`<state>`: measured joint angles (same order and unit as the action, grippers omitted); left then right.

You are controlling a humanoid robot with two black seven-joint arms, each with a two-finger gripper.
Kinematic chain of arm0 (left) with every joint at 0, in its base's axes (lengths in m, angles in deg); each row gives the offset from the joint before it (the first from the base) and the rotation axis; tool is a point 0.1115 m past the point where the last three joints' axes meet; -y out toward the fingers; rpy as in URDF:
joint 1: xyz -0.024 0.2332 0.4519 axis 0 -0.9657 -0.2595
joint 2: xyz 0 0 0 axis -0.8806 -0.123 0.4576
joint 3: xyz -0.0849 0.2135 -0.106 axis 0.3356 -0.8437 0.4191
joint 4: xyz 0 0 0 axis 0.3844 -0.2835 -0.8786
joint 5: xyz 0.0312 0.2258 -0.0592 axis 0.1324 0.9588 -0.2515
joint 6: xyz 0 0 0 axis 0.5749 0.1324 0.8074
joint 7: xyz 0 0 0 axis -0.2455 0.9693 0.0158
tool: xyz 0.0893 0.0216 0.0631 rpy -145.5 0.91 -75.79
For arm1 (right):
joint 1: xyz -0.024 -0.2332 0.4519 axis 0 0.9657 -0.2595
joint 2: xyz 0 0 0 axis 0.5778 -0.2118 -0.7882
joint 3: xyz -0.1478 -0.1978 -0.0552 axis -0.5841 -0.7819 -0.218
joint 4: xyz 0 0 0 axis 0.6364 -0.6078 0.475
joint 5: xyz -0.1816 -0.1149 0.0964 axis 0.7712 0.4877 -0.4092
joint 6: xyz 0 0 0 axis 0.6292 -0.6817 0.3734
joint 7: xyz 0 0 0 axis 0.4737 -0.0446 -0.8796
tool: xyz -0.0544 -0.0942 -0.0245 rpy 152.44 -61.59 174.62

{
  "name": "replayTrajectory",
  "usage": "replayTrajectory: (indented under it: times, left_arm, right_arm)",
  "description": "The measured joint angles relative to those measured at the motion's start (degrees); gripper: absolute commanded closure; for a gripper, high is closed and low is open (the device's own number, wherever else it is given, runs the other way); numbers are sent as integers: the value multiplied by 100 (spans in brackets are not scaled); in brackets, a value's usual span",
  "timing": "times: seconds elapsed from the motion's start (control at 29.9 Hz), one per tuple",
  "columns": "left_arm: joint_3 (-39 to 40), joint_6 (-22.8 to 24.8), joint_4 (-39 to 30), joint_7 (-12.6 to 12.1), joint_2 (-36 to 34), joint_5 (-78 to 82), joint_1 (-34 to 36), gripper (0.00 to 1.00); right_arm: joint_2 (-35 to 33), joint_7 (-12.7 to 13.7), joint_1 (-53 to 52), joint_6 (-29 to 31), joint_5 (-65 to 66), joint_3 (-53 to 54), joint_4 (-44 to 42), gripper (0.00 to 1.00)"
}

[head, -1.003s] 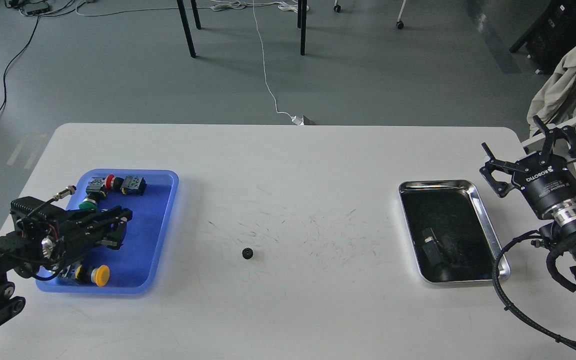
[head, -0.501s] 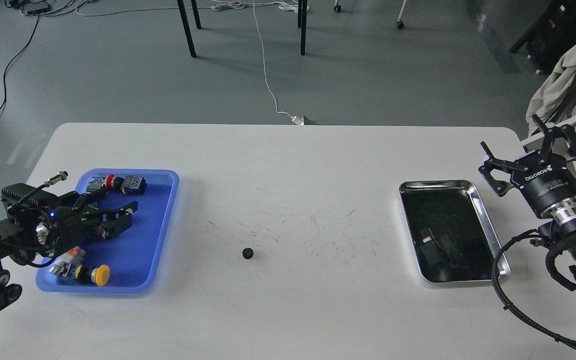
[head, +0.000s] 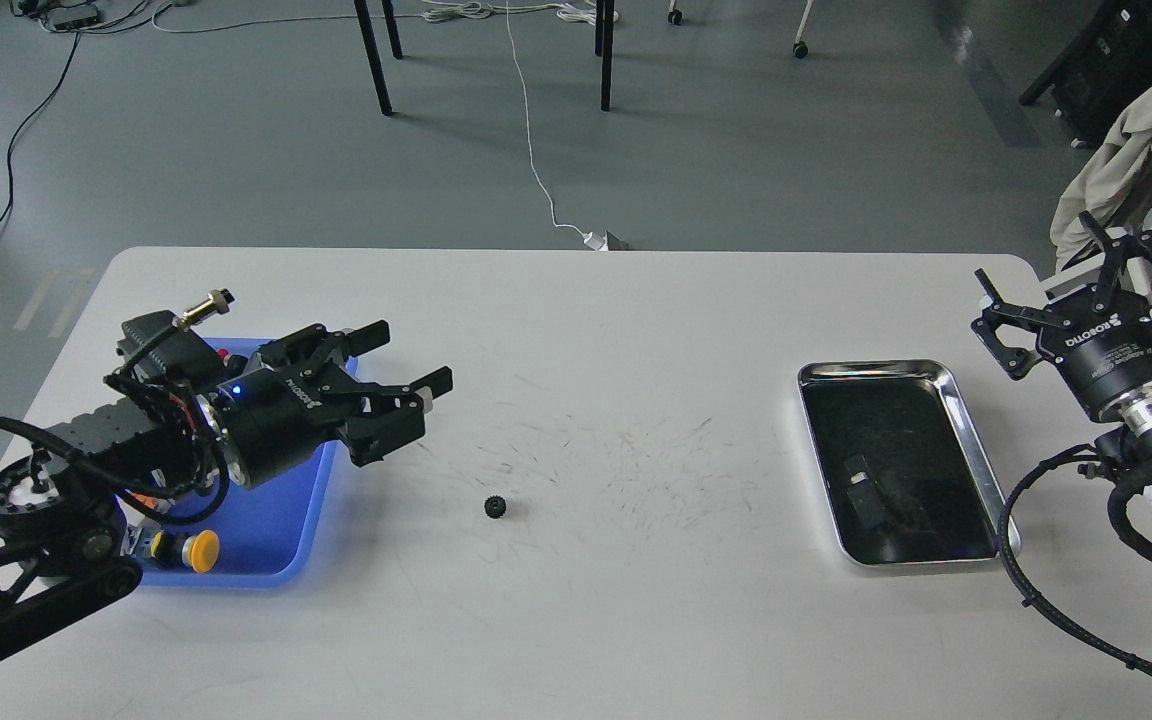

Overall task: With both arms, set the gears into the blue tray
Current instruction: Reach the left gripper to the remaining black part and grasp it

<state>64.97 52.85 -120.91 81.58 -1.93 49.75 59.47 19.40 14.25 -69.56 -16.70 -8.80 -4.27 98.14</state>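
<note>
— White worktop (head: pixel 636 330), scuffed with fine dark marks in the middle, grey floor and loose cables behind it. How many gears can you make out?

— One gear (head: pixel 495 507): tiny, black, round, toothed edge, lying alone on the bare worktop. It sits to the right of the blue tray (head: pixel 276 540), apart from it.

— And in that tray?

— Push-buttons; I can count a yellow cap (head: pixel 201 551) near its front edge, the rest hidden by the arm.

— The pincers?

— Two. The left pincer (head: pixel 404 392) hangs over the tray's right rim, fingers spread wide, nothing between them, pointing right and toward the back. The right pincer (head: pixel 1076 292) is far off, beyond the one silver tray (head: pixel 956 400), also spread and empty.
</note>
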Motion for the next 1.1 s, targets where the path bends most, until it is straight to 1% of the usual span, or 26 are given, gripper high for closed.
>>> replayTrajectory:
  times: [0.1, 0.23, 0.37, 0.5, 0.64, 0.7, 0.84, 0.9, 1.0, 1.1]
  left_arm:
    - [-130, 1, 158, -15, 446, 740, -94, 7]
    - [-167, 1, 646, -16, 1088, 1490, -259, 7]
    - [-182, 1, 1147, -14, 1593, 1686, -403, 8]
    - [-185, 1, 1490, -14, 1870, 1699, -495, 10]
    - [-187, -29, 1896, 30, 2060, 1699, -571, 17]
    - [-182, -45, 1995, 43, 2103, 1699, -633, 22]
    - [-171, -55, 2058, 48, 2166, 1699, -746, 26]
    - [-171, -86, 2071, 48, 2165, 1699, -777, 31]
    - [-171, -165, 2084, 48, 2135, 1699, -821, 42]
    - [-168, -190, 2139, 48, 2127, 1699, -831, 45]
  right_arm:
    - [-2, 0, -6, 0, 1, -19, 1, 3]
    - [-2, 0, -7, 0, 1, -24, 6, 3]
    - [-1, 0, -8, 0, 1, -25, 10, 3]
    - [-30, 0, -17, 0, 1, -11, 10, 3]
    - [-54, 0, -18, 0, 0, -9, 10, 3]
    - [-55, 0, -18, 0, -4, -17, 9, 3]
    - [-57, 0, -18, 0, -4, -23, 9, 3]
    - [-58, 0, -18, 0, -5, -24, 7, 3]
    - [-62, 0, -18, 0, -4, -22, 7, 3]
    - [-65, 0, -18, 0, -1, -17, 7, 3]
